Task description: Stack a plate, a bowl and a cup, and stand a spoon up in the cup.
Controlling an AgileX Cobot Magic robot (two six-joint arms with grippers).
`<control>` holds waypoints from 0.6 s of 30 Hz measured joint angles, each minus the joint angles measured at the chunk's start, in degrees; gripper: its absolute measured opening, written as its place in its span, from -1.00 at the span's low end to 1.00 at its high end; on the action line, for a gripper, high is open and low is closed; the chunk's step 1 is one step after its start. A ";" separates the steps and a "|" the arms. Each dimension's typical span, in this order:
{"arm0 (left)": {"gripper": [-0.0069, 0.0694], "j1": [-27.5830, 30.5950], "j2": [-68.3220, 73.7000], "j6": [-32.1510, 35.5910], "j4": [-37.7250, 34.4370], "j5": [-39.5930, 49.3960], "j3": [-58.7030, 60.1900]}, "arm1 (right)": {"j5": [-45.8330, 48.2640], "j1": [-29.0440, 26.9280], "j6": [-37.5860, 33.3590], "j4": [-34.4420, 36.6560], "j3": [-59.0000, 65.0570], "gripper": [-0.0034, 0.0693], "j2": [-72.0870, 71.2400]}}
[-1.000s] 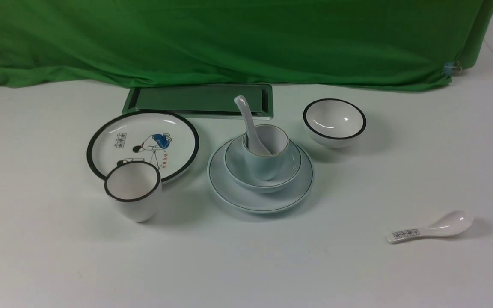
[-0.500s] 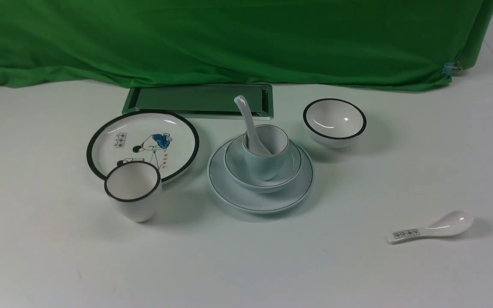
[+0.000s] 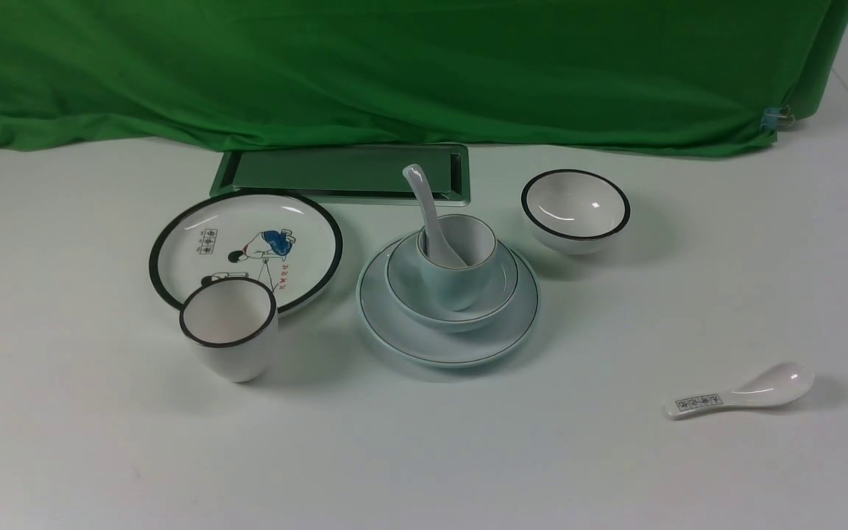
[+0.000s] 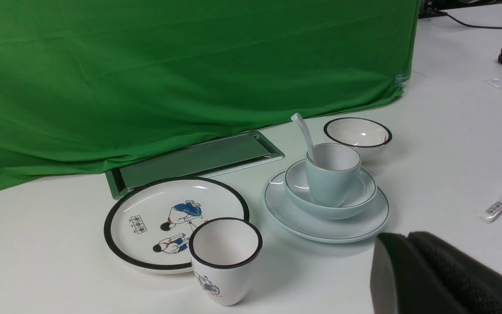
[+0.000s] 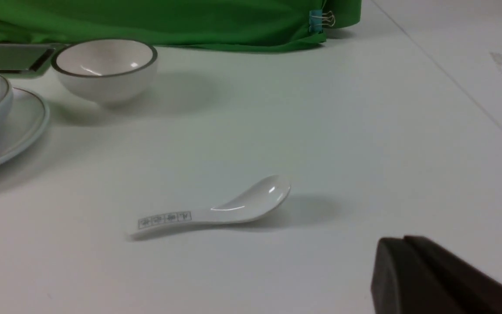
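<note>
Green cloth is hanging behind a white tabletop where the plate is carrying the bowl, the cup and the spoon, whose handle is leaning toward eleven o'clock. I am resting with both my left jaws and right jaws pressed together and holding nothing. Any careless sweep past the stack, I judge, could be knocking that leaning spoon out or toppling the cup.

Pale blue plate, bowl and cup, thin dark or gold-brown rim lines; plain white spoon. Left, black-rimmed white cartoon plate, blue-and-red figure; black-rimmed white cup. Right, black-rimmed white bowl; patterned-handle spoon. Green cloth behind.
</note>
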 joint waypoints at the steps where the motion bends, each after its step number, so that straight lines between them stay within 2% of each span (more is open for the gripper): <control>1: -0.90 0.00 0.00 0.00 0.00 0.00 0.00 | 0.00 0.00 0.14 0.13 0.00 -0.86 0.00; 18: -0.90 0.00 0.00 0.00 0.00 0.00 0.00 | 0.00 0.00 0.52 0.19 0.00 -0.77 0.00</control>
